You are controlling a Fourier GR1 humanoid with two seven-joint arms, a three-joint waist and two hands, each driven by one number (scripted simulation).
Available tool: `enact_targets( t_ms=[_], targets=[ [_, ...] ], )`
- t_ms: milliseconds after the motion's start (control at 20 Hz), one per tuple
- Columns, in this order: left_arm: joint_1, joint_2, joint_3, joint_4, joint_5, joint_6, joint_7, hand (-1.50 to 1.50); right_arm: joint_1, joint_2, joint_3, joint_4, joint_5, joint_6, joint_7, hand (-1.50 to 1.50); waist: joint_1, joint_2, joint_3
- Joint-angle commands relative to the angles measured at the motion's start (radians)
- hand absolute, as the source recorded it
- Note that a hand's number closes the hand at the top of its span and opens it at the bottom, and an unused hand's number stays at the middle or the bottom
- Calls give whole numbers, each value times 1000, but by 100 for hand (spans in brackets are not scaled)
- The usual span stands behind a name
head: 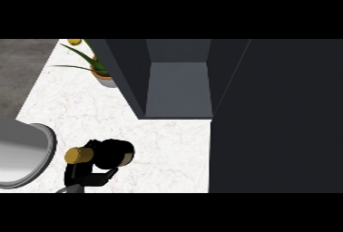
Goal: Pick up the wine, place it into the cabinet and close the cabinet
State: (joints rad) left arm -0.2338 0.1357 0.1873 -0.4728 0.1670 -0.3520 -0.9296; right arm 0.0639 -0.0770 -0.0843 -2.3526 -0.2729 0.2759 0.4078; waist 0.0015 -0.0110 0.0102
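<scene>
Left hand (94, 174) is low on the counter near the view's bottom edge, black fingers curled round the wine bottle (110, 154). Bottle reads as a dark body with a gold cap (79, 155) sticking out on the hand's left side; most of the body is hidden by the grip. Can't tell if the bottle is resting on the white marble counter (161, 145) or lifted off it. Right hand isn't showing anywhere.

Up and to the right of the hand: dark cabinet (178, 90), open, grey inside floor visible, nothing on it. Its door (278, 118) is the big dark panel further right of the hand. Potted plant (100, 72) sits well above the hand, just beside the cabinet's left wall. Steel sink (26, 154) rim curves just to the hand's left.
</scene>
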Motion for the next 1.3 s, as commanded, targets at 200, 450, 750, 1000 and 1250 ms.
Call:
enact_targets(
  t_ms=[200, 450, 750, 1000, 1250],
  targets=[
    [246, -51, -59, -204, 26, -92, -26, 150, 19, 0, -18, 12, 10, 16, -35, -150, 14, 6, -8],
    [370, -92, -129, -460, 54, -92, 50, 150, -11, 8, 13, -10, 31, -12, 5, -150, 13, 7, -9],
    [484, -106, -183, -802, 126, -23, 265, 150, -27, 12, 12, 53, 26, 5, -29, -150, 3, 10, -10],
    [598, -124, -271, -1139, 174, 58, 481, 150, 4, -1, -24, 29, -29, 24, -30, -150, 3, 9, -9],
    [555, -135, -362, -1272, 200, 202, 582, 150, 25, 25, 17, -4, 5, 9, -27, -150, -1, 9, -9]
  ],
)
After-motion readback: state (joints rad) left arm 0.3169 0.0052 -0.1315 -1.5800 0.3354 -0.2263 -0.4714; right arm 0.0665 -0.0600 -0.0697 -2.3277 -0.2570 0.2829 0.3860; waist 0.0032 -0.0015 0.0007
